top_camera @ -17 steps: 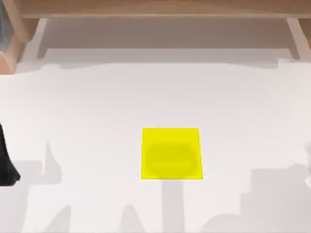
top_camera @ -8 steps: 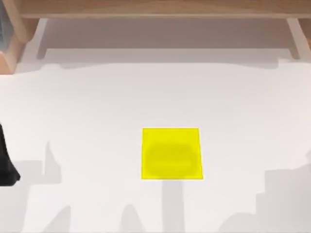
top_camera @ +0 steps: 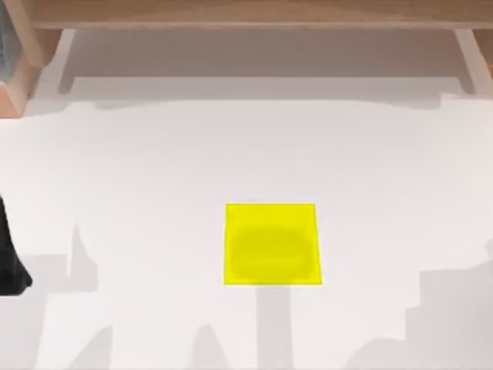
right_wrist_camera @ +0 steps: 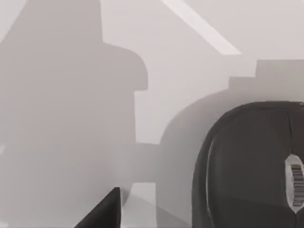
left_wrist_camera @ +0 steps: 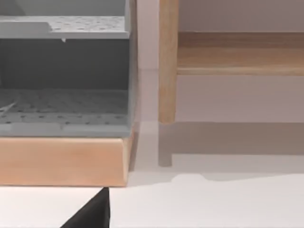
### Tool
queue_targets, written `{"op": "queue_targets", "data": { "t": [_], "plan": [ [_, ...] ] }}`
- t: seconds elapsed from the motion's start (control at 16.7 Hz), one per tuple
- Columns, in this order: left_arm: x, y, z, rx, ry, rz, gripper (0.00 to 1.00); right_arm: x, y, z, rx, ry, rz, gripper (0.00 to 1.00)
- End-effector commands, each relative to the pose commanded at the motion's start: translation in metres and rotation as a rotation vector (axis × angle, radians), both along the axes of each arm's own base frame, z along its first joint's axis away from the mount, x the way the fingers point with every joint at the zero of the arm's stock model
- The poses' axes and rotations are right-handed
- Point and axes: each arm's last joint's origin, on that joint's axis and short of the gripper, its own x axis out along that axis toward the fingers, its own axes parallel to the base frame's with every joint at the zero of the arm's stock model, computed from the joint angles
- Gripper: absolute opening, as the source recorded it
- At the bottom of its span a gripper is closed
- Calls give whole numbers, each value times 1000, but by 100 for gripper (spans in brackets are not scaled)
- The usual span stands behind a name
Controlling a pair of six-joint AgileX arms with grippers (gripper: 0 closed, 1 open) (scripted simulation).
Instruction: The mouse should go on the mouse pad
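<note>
Right claw (right_wrist_camera: 102, 211) hangs near the small glossy black rounded mouse (right_wrist_camera: 251, 166); its grasp I cannot tell. Flat yellow square mouse pad (top_camera: 271, 243) lies at table's middle.

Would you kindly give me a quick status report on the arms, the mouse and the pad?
Left arm parked at table's left edge. Mouse lies on the white table under the right wrist camera, not on the pad. Mouse pad bare, mid-table.

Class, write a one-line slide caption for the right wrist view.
Right wrist view: the glossy black mouse with its scroll wheel lies on the white table, amid grey shadows.
</note>
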Motion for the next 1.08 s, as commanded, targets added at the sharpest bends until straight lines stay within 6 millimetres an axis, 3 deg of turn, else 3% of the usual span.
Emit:
{"op": "queue_targets", "data": {
  "t": [0.3,0.78,0.84,1.08],
  "plan": [
    [0,0,0,0,0,0,100,0,0,0,0,0,0,2],
    [0,0,0,0,0,0,100,0,0,0,0,0,0,0],
    [0,0,0,0,0,0,100,0,1,13,11,-15,-9,0],
    [0,0,0,0,0,0,100,6,0,29,11,-19,-2,0]
  ]
}}
